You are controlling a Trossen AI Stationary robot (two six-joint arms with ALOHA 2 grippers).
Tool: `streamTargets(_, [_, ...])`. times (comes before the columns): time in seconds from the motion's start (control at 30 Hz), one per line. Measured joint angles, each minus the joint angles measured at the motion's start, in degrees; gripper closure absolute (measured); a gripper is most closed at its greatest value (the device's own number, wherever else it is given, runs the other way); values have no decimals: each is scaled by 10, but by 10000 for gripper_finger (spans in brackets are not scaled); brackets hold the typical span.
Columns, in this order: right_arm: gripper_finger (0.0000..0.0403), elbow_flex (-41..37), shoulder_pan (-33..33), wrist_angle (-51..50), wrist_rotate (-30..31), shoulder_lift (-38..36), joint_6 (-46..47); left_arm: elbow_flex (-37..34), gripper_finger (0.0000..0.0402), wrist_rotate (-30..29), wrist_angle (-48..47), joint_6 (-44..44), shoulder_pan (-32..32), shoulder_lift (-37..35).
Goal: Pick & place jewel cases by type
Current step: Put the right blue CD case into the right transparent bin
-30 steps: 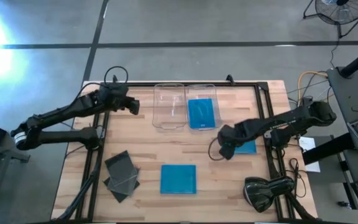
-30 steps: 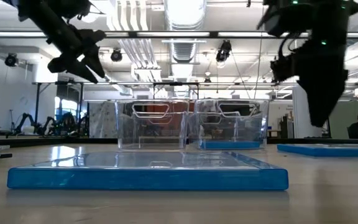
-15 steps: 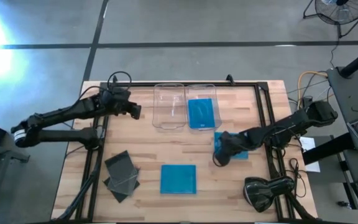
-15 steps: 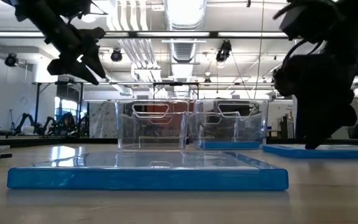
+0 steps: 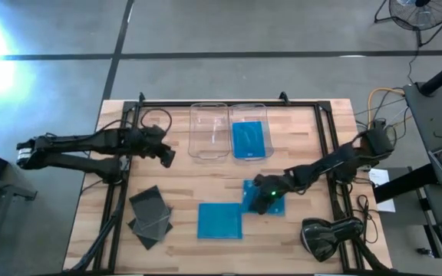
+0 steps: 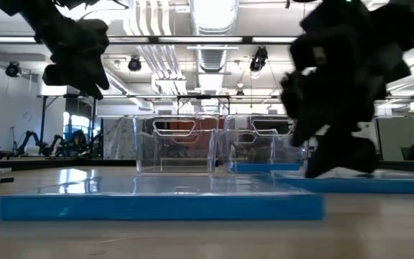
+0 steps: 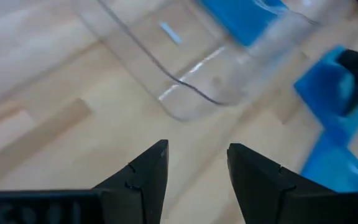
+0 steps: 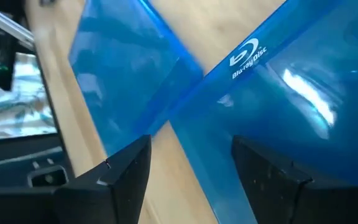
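Observation:
Three blue jewel cases show. One lies in the right clear bin (image 5: 249, 140). One lies flat near the table's near edge (image 5: 219, 221) (image 6: 157, 205). The third (image 5: 279, 208) (image 8: 303, 93) lies flat under my right gripper (image 5: 261, 201) (image 8: 190, 180), which is open. Its corner reaches the near case (image 8: 123, 62). Dark grey cases (image 5: 150, 215) are stacked at the near left. My left gripper (image 5: 166, 159) (image 7: 197, 168) is open. It hovers above bare table, left of the empty clear bin (image 5: 209, 130). My right gripper comes down slanting from the table's right onto the top face of the third blue case (image 8: 253, 106). Its open fingers (image 8: 123, 177) straddle a plain side edge near the case's corner. The low view shows the gripper (image 6: 333, 165) sitting on the case, which lies flat on the table.
Two clear bins (image 6: 176, 144) (image 6: 264, 144) stand side by side at the far middle. A black frame (image 5: 121, 192) runs along the table's left and right sides. A dark bundle (image 5: 328, 236) lies at the near right corner. Bare wood (image 5: 206, 180) lies between the bins and the near cases.
My right gripper has come down and travelled toward the table's left and near edge. The blue case has slid flat along the table with it, up to the near blue case. My left gripper has moved toward the near edge and down.

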Motion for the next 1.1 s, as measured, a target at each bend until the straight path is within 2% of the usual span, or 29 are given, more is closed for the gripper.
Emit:
streamTargets(0.13, [179,70,0,-9,3,41,-36,0,255,0,6,-26,-78,3])
streamTargets(0.27, [179,126,-10,-51,14,42,-106,-19,255,-1,39,-60,-139,14])
streamTargets(0.4, [179,171,-25,-183,45,23,-195,-51,255,-3,103,-118,-169,29])
streamTargets(0.57, [179,211,-34,-387,72,-19,-251,-66,255,-7,166,-130,-179,55])
streamTargets(0.67, [179,204,-36,-480,52,-37,-224,-74,255,24,232,-121,-178,78])
streamTargets(0.77, [179,179,-35,-546,22,-53,-159,-84,255,33,294,-112,-180,109])
streamTargets(1.1, [179,83,-14,-521,-49,-114,55,-76,255,39,388,-76,-180,233])
